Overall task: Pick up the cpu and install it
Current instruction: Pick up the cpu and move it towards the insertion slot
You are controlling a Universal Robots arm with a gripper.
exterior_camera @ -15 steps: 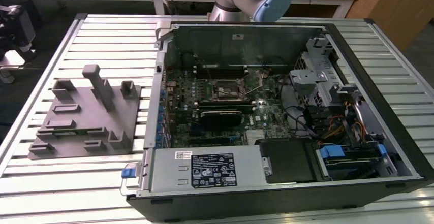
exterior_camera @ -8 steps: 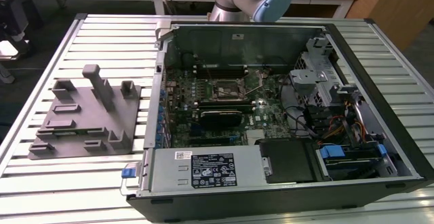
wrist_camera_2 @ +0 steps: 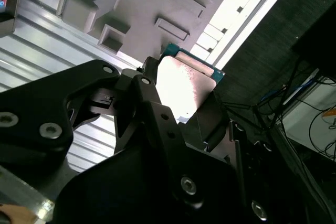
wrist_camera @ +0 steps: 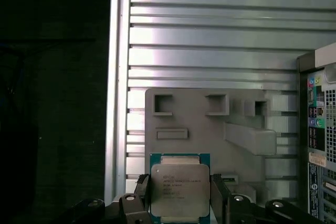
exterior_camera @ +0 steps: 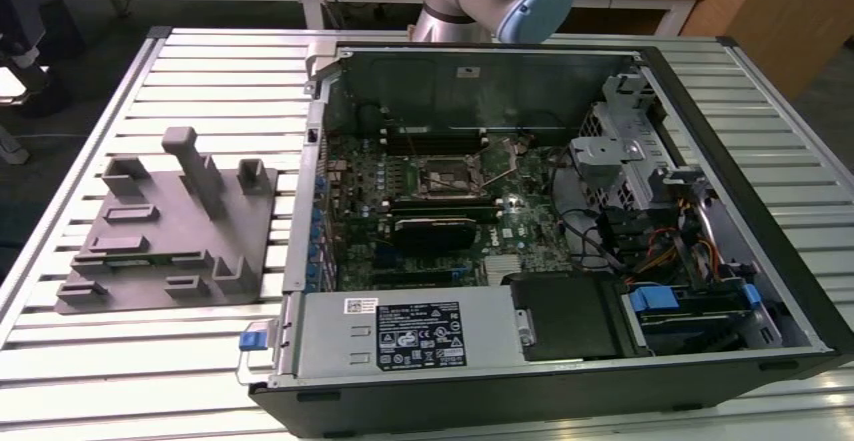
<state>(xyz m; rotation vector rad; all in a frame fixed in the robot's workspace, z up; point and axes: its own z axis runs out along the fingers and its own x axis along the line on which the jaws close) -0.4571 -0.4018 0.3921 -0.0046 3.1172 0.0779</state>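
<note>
Slatted metal table (exterior_camera: pixel 200 61) carries grey fixture (exterior_camera: pixel 167 231) and open computer case (exterior_camera: pixel 747 261); motherboard socket (exterior_camera: pixel 447 173) looks unfilled. Second wrist view: gripper (wrist_camera_2: pixel 181 92) clamped on cpu (wrist_camera_2: pixel 184 80). First wrist view: cpu between fingers, fixture behind. Pickup done; install pending.

The fixture (exterior_camera: pixel 167 226) is lying on the table (exterior_camera: pixel 120 381) at the exterior view's left of the case (exterior_camera: pixel 534 398) (cpu (wrist_camera: pixel 179 182) sitting in gripper (wrist_camera: pixel 181 203)).

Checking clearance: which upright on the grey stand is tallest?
The slim middle post on the stand; in the exterior view it rises well above the short blocks beside it.
</note>
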